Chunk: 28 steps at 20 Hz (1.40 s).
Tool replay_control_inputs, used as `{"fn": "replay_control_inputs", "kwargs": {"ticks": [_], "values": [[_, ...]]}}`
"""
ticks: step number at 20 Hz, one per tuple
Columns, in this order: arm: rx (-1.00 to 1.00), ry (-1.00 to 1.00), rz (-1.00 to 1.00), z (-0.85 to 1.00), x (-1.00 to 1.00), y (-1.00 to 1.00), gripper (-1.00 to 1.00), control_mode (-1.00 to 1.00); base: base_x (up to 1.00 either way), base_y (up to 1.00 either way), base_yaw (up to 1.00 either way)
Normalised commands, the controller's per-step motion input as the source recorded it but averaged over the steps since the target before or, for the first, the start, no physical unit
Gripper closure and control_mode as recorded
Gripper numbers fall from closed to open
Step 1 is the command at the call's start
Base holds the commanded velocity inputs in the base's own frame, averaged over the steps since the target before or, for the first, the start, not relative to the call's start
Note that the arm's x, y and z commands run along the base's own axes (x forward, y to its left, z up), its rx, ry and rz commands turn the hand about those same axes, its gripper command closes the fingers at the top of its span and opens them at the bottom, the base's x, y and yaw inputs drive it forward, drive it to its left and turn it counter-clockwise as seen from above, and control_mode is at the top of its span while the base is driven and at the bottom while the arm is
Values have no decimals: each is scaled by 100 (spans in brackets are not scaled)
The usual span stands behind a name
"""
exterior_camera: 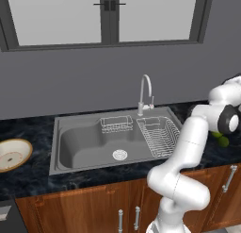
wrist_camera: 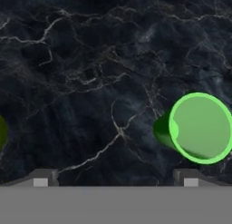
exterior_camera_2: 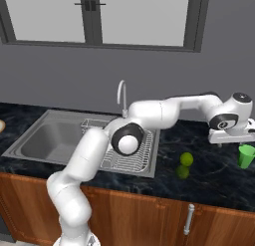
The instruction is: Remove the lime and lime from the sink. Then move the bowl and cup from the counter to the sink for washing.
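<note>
Below the open gripper [wrist_camera: 115,182] lies bare black counter [wrist_camera: 90,73] — free room straight down between its fingertips. The green cup [wrist_camera: 199,128] stands upright just off to one side, the only near obstacle; the two limes [exterior_camera_2: 184,165] sit farther off on the other side.

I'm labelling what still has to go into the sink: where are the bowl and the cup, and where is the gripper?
bowl [exterior_camera: 13,153], left base view, on its white inside.
cup [exterior_camera_2: 245,156], right base view, on its outer wall.
gripper [wrist_camera: 115,177], hand view, midway between its open fingertips.
</note>
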Motion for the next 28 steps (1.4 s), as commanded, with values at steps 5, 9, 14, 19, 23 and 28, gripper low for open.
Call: {"fn": "replay_control_inputs", "kwargs": {"ticks": [5, 9, 14, 19, 23, 28], "values": [[-2, 0, 0, -12, 20, -16, -100, -100, 0, 0, 0], [-2, 0, 0, -14, 19, -18, -100, -100, 0, 0, 0], [0, 0, 0, -13, 17, -19, -100, -100, 0, 0, 0], [0, 6, 0, -5, 24, -21, -100, -100, 0, 0, 0], [0, 9, 0, -2, 22, -24, -100, -100, 0, 0, 0], [0, 9, 0, -2, 23, -22, -100, -100, 0, 0, 0]]}}
